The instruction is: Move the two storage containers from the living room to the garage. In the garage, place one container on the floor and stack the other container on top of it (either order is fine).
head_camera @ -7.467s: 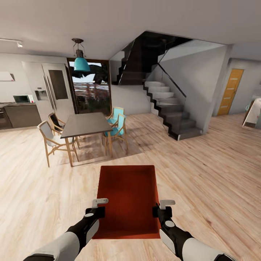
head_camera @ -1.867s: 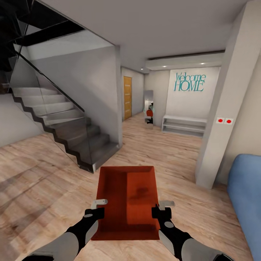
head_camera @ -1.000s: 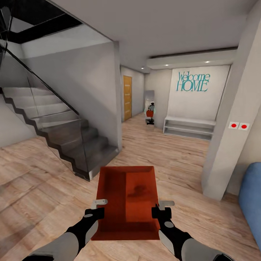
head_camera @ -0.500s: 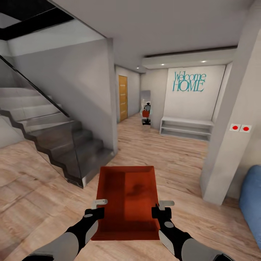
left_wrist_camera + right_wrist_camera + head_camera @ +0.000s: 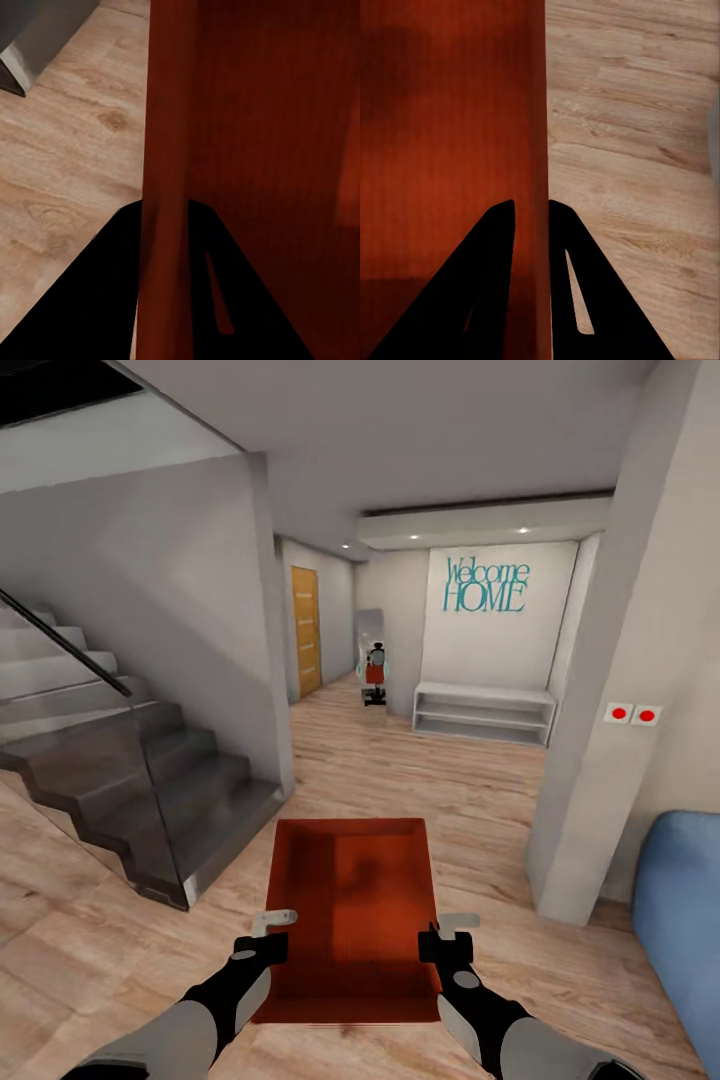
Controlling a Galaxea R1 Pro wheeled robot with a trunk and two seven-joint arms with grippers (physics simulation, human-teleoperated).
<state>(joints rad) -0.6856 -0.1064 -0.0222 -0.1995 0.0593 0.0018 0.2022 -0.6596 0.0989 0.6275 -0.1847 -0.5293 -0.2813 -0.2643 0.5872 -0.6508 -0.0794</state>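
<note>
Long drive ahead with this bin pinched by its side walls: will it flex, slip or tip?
The bin looks empty, so probably light. Each gripper, left and right, pinches only a thin wall, so it may flex. It sits level, so tipping seems unlikely.

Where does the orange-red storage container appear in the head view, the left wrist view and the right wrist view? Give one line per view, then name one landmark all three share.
Head view: storage container low at centre, between both arms.
Left wrist view: its wall pinched by the left end effector.
Right wrist view: its wall pinched by the right end effector.
Shared landmark: light wood plank floor.
</note>
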